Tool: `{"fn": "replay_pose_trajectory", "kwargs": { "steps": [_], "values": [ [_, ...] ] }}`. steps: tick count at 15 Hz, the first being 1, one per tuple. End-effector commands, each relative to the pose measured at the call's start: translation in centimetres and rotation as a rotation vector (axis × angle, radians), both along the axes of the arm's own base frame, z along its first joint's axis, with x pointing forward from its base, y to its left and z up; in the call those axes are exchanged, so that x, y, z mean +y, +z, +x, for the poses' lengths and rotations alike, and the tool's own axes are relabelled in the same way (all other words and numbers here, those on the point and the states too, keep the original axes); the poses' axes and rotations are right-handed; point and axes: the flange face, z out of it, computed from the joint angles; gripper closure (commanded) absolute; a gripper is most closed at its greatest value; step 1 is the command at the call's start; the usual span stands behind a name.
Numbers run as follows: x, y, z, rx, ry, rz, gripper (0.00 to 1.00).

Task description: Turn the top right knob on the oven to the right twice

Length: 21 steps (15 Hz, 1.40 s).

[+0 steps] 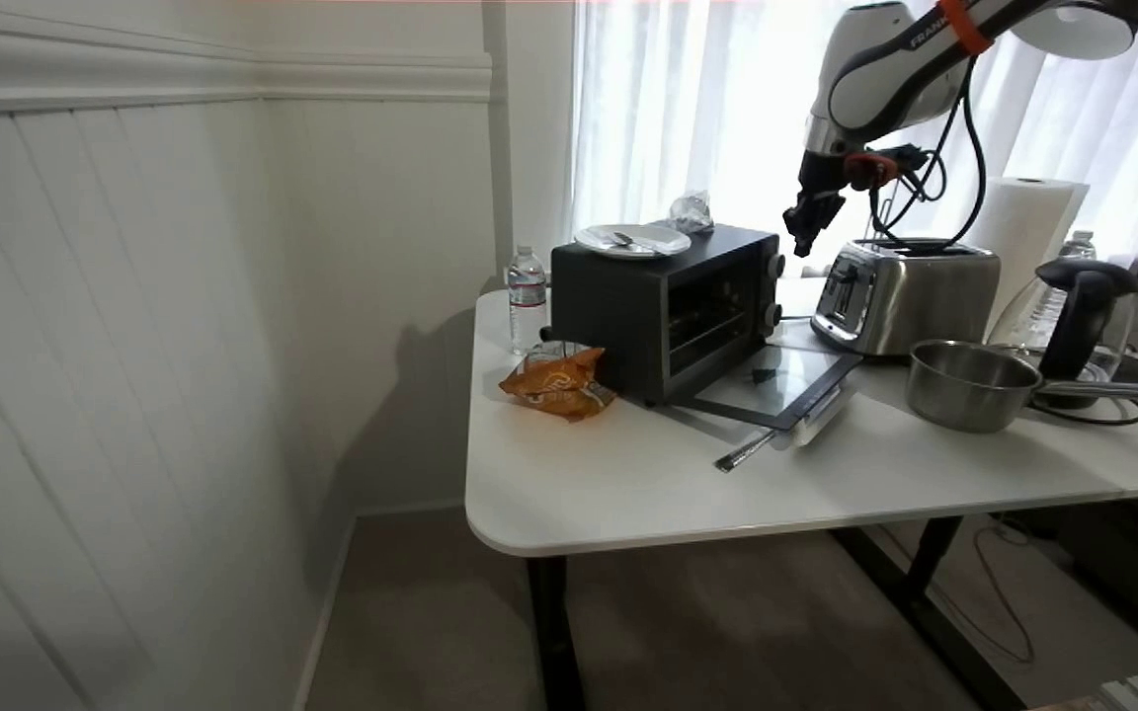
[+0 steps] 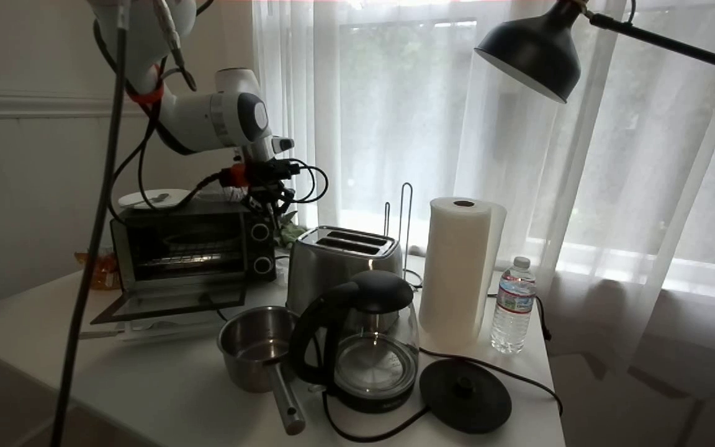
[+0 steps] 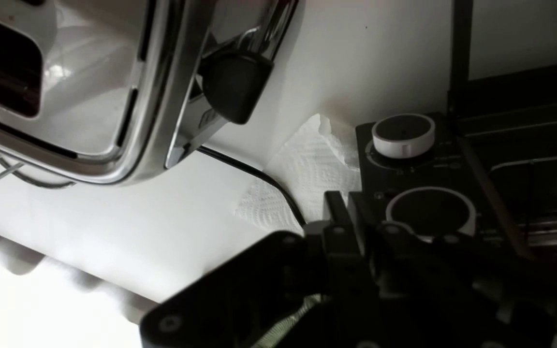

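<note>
White bench point(image 1: 569, 484) is recorded in both exterior views. At its left end, in an exterior view, a water bottle point(image 1: 528, 306) is stood upright, with an orange bag point(image 1: 559, 387) laid in front of it, just beside the oven point(image 1: 628, 306). The oven, black, is set to the right of these with its glass door point(image 1: 786, 385) lowered; a plate point(image 1: 597, 239) bearing a metal utensil point(image 1: 621, 238) and some crumpled shiny wrap point(image 1: 690, 214) are carried on its top. At its front right, in both exterior views, the upper knob point(image 2: 260, 233) is mounted over the lower knob point(image 2: 264, 266). Next, the jaws are suspended from the arm point(image 1: 900, 84), pointed down between the oven and the chrome toaster point(image 1: 934, 301), near the upper knob, which is partly hidden by them in the wrist view. They are drawn nearly together, with a thin slit between; nothing is gripped. In front of the toaster, at its right, a steel saucepan point(image 1: 969, 407) is placed. Farther right, a paper towel roll point(image 1: 1028, 232) and a glass kettle point(image 1: 1080, 321) are stood. In an exterior view a round black base point(image 2: 466, 400) is laid beside the kettle.
</note>
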Motion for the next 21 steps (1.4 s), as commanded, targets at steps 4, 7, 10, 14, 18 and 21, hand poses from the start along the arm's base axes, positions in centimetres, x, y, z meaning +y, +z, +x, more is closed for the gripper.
{"fn": "replay_pose_trajectory", "kwargs": {
  "steps": [4,7,10,14,18,21],
  "values": [
    [-1.3,5.5,-2.5,0.089,-0.05,0.039,0.4],
    [-1.1,8.5,-4.2,0.117,-0.065,0.112,0.18],
    [-0.9,11.5,-6.5,0.142,-0.075,0.186,0.01],
    [-1.2,14.9,-9.5,0.116,-0.075,0.264,0.0],
    [-1.5,16.7,-12.4,0.086,-0.062,0.276,0.0],
    [-1.4,16.7,-13.6,0.083,-0.005,0.285,0.0]
  ]
}}
